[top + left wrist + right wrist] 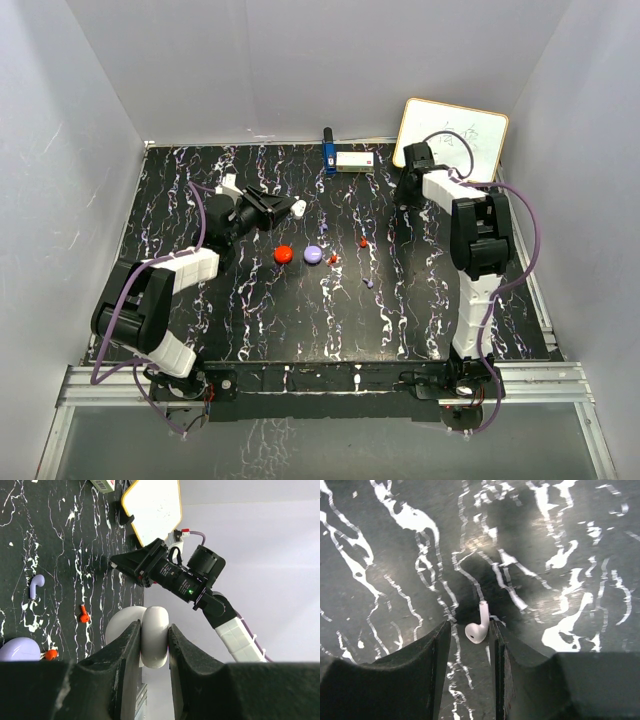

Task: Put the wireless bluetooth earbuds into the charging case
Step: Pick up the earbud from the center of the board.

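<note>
Left gripper [153, 626] clamps white charging case [120, 627]; whiteboard [155, 505] scribble (illegible) behind.

Purple case [313, 255]: a closed round puck, flat on the table. Red case [283, 254], also closed, sits just left of it. A red bud [333, 258] lies just right of it. A second red bud [363, 242] lies further right and back, and the purple bud [370, 284] lies right and nearer. Left and back of it, the white case [152, 650] is clamped in the left gripper [153, 627], two rounded halves showing. Far right and back, the white bud [476, 630] lies stem away between the right gripper [470, 625] fingers.
</note>
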Available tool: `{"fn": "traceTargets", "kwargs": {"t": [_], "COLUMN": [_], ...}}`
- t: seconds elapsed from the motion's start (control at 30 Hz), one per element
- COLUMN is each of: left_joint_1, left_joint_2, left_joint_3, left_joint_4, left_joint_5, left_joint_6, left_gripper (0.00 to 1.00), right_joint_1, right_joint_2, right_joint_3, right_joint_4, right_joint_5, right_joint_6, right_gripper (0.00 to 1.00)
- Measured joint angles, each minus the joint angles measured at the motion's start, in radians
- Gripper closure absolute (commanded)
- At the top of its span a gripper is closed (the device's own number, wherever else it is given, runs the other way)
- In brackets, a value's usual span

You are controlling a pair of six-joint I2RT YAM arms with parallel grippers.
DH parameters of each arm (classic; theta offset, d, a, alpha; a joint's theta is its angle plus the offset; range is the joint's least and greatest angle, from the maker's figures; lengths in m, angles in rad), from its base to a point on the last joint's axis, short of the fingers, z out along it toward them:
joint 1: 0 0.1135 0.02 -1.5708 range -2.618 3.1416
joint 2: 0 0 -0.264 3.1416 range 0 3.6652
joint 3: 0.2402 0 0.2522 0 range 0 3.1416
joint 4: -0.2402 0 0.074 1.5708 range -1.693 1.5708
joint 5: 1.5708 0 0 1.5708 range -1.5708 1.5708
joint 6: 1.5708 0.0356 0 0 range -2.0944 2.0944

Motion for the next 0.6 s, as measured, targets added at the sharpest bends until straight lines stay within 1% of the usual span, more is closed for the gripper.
{"fn": "traceTargets", "kwargs": {"t": [0.4,0.6], "left_joint_1": [0.015,0.019], "left_joint_2": [-0.05,-0.056], "left_joint_3": [-0.014,-0.014], "left_joint_4": [-0.001,-0.002], "left_joint_5": [0.0,0.0], "left_joint_6": [0.0,0.001], "left_gripper": [1.0,1.0], "right_joint_1": [0.139,0.152], "right_joint_2": [0.043,0.037], "right_joint_3": [0.083,0.085], "right_joint_4": [-0.051,-0.078], "right_joint_5": [-0.041,-0.021], "right_joint_6": [0.032,0.004], "right_gripper": [0.65,0.63]}}
